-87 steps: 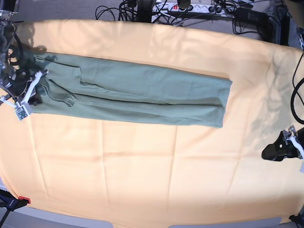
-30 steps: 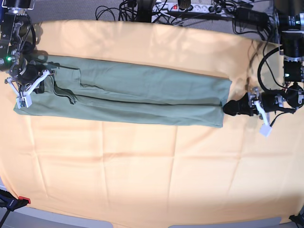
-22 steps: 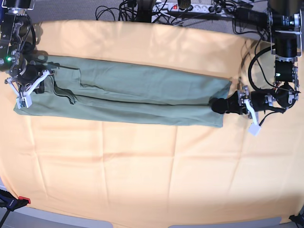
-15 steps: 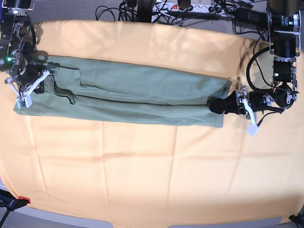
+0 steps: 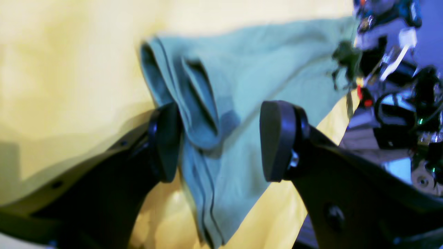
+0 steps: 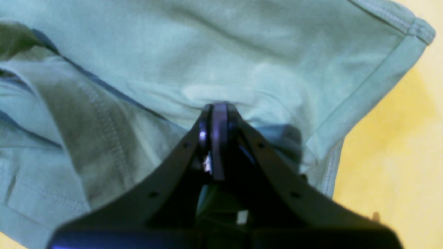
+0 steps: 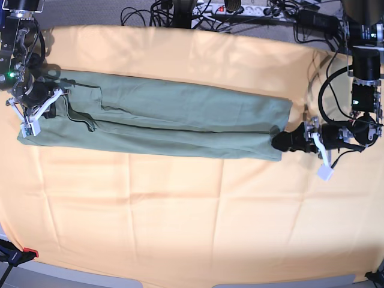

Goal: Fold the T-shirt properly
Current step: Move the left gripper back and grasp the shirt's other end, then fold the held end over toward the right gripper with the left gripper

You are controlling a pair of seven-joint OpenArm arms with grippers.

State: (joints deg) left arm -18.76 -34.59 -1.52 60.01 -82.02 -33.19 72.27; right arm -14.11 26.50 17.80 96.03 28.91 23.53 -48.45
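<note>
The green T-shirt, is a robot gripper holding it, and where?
Yes. The right gripper is shut on the T-shirt at its sleeve end. The left gripper is open above the other end's edge, not gripping yet.

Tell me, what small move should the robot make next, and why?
Probably lower the left claw. It stands open above the folded hem edge of the T-shirt, with the layers still below both pads, while the right claw is already shut on the other end. Both ends must be gripped before lifting.
</note>
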